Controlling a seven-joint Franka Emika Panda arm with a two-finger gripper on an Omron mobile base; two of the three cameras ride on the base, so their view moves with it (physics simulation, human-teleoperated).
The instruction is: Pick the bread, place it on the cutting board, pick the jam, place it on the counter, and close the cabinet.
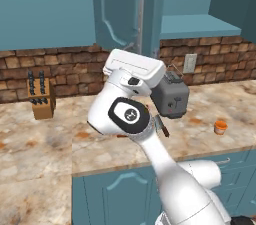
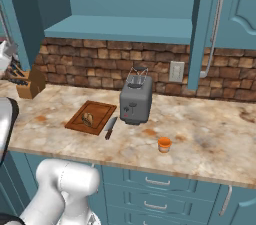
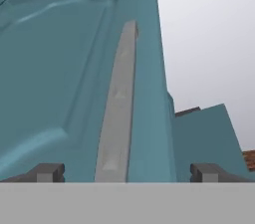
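Left base view: the arm rises from 5 o'clock, its white hand up near the centre in front of the open cabinet door, which has a pale bar handle just above the hand. The toaster stands at 3 o'clock of the hand. The jam, a tiny orange jar with a pale rim, sits upright on the counter at 4 o'clock of the toaster. A knife block stands at 9 o'clock by the brick wall.

Right base view: the arm no longer hides the cutting board, a dark brown board with the bread resting on it, a small mottled tan lump. A knife lies just beside the board at its 3 o'clock. The toaster is beyond the knife, and the jam sits on bare counter at 5 o'clock of the toaster, well apart from the board. The cabinet shelf is exposed, with the door edge-on at 10 o'clock.

Hand view: the gripper has its fingers spread wide, released, gripping nothing. The door handle runs up between them, from 6 to 12 o'clock, over the arched teal panel.
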